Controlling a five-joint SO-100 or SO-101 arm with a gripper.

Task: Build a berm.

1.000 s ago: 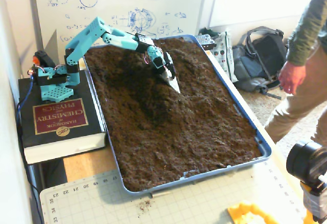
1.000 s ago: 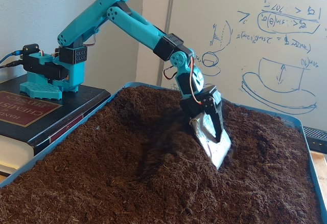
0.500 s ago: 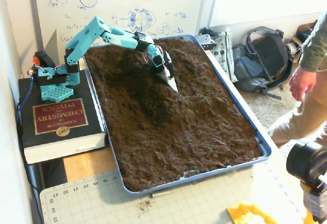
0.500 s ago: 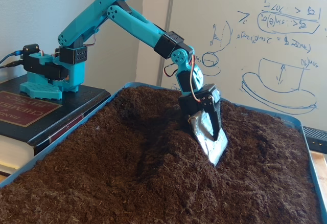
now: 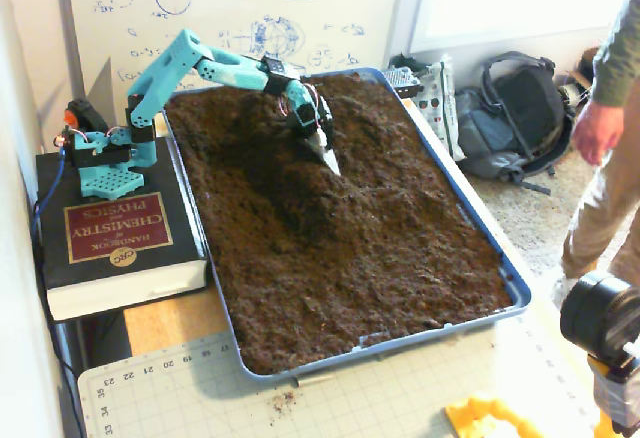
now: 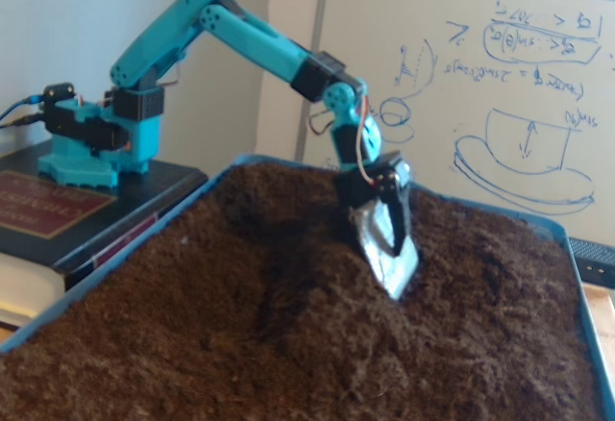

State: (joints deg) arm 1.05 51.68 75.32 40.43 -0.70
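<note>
A blue tray (image 5: 400, 345) (image 6: 106, 279) is filled with dark brown crumbly soil. A dark trough (image 5: 285, 193) (image 6: 279, 277) runs through the soil in the tray's far-left part. Beside it the soil rises into a low rounded berm (image 5: 375, 198) (image 6: 423, 330). The teal arm reaches over the tray's far end. My gripper (image 5: 333, 166) (image 6: 399, 284) is black and holds a flat silver blade. It points down, its tip touches the soil at the far end of the berm, and its jaws look closed on the blade.
The arm's base (image 5: 105, 158) stands on a thick black book (image 5: 115, 248) left of the tray. A whiteboard stands behind. A person (image 5: 610, 128) stands at the right near a backpack (image 5: 515, 113). A cutting mat (image 5: 300, 398) lies in front.
</note>
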